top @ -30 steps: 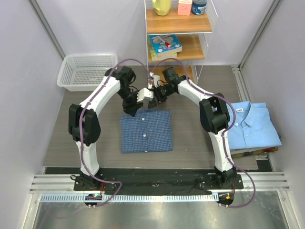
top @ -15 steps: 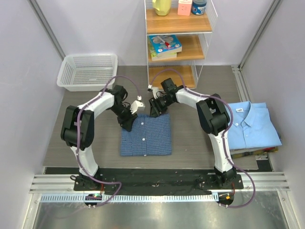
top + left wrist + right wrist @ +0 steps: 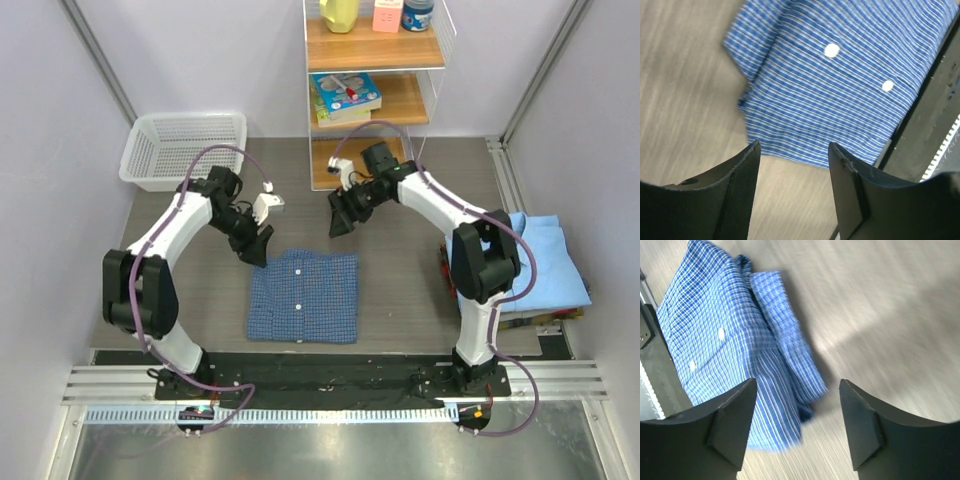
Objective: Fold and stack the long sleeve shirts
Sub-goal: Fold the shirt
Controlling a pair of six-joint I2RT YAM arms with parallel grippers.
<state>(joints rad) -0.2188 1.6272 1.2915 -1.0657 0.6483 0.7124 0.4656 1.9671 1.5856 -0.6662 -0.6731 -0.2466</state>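
The dark blue checked shirt [image 3: 305, 297] lies folded as a flat rectangle on the table, buttons up; it also fills the left wrist view [image 3: 840, 85] and the right wrist view [image 3: 725, 340]. My left gripper [image 3: 258, 248] hovers just past the shirt's far left corner, open and empty [image 3: 795, 145]. My right gripper [image 3: 340, 216] hangs beyond the far right corner, open and empty [image 3: 797, 381], with the checked shirt's edge below, between its fingers. The light blue shirt [image 3: 545, 262] rests folded at the right edge, partly behind the right arm.
A white mesh basket [image 3: 185, 150] stands at the back left. A wooden shelf unit [image 3: 375, 95] with books and bottles stands at the back centre. Flat items [image 3: 540, 320] lie under the light blue shirt. A black strip [image 3: 340, 365] runs along the near edge.
Both grippers were over the checked shirt's far edge; they have opened wider and drawn apart. The shirt stays folded, lying slightly nearer.
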